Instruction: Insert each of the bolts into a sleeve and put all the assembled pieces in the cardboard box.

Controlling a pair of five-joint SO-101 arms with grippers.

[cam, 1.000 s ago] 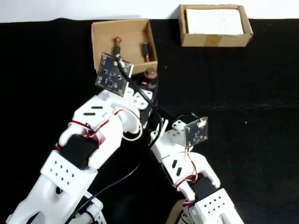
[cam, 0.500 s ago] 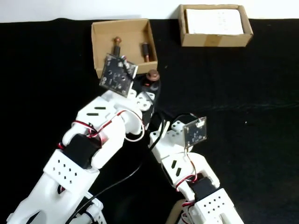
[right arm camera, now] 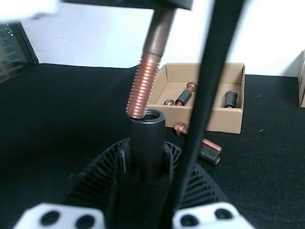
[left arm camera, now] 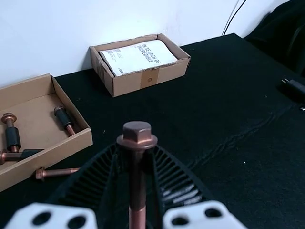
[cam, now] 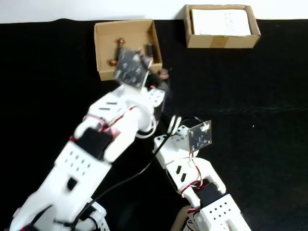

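Bolt (left arm camera: 137, 136) and sleeve (right arm camera: 147, 140) meet just in front of the cardboard box (cam: 106, 74), off its front corner on the second box's side. The bolt stands upright between the left gripper's (left arm camera: 137, 157) ribbed black fingers (left arm camera: 102, 176). Its hexagonal head rises clear above their tips and its shank runs down the narrow gap between them. Those fingers are closed against the shank, one on each side.

The sleeve stands upright in the right gripper (right arm camera: 147, 153). Its fingers (right arm camera: 102, 167) are drawn in against the dark tube, and the open mouth rises above their tips. The bolt's threaded end comes down slightly tilted to the rim of that mouth. Whether the tip has entered the bore cannot be told.

Inside the cardboard box lie assembled pieces (left arm camera: 64, 119), copper bolts seated in dark sleeves. A loose bolt (left arm camera: 55, 171) lies on the black worktop (left arm camera: 214, 119) just outside the box's front wall, with a spare sleeve (right arm camera: 208, 156) close by its threaded end.

Beside the cardboard box, apart from it, sits a second box (left arm camera: 143, 78) holding a white booklet (left arm camera: 138, 57) with dark print on its cover. A black cable (right arm camera: 205, 95) hangs across the right wrist view in front of the cardboard box.
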